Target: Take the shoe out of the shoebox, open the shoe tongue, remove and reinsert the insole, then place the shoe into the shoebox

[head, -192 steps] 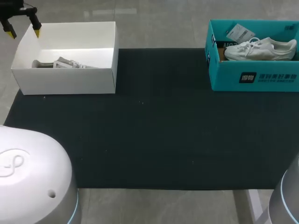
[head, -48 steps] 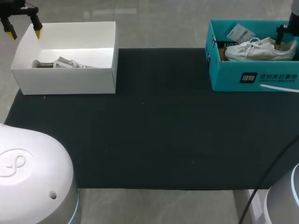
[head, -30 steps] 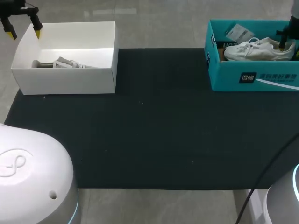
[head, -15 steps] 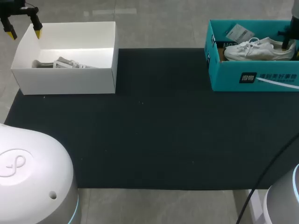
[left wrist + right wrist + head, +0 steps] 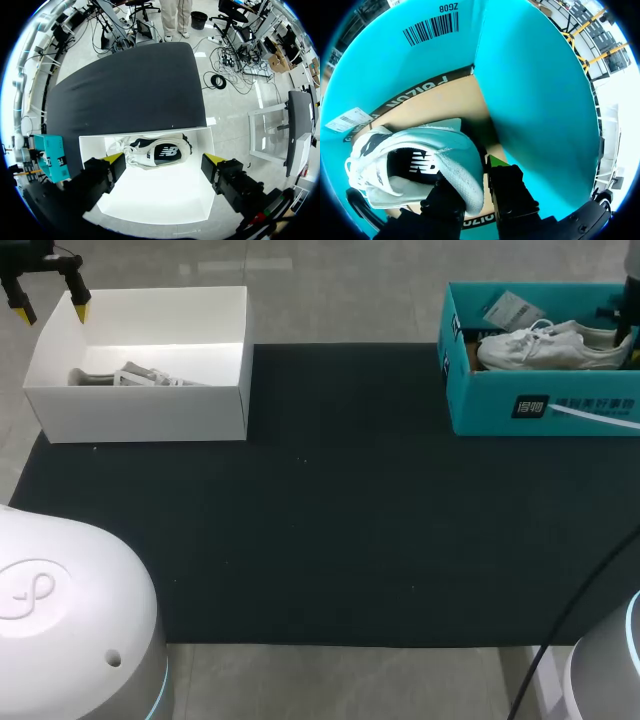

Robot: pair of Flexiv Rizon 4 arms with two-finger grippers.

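Biggest thing on the table is the black mat point(image 5: 330, 520), which covers pretty much the whole work area. At its far left corner there's an open white box point(image 5: 140, 415), and over at the far right corner sits the teal shoebox point(image 5: 480, 405), lid off.

The white shoe point(image 5: 540, 348) is inside the teal shoebox, sitting upright lengthwise, toe toward the middle of the table and heel at the outer end. The right gripper point(image 5: 475, 177) is down in the box at that heel. In the right wrist view one finger is tucked inside the shoe opening and the other presses the outside of the heel, so the jaws are pinched nearly together on the heel collar and it has a proper hold of the shoe.

The white box has another shoe point(image 5: 157, 152) in it, white with a dark side panel, lying along the near wall.

The left gripper point(image 5: 50, 308) hangs over the white box's far left corner, jaws spread wide, holding nothing.

Smallest bit: a paper tag point(image 5: 515, 310) leaning against the back wall of the teal shoebox, just behind the white shoe's toe end.
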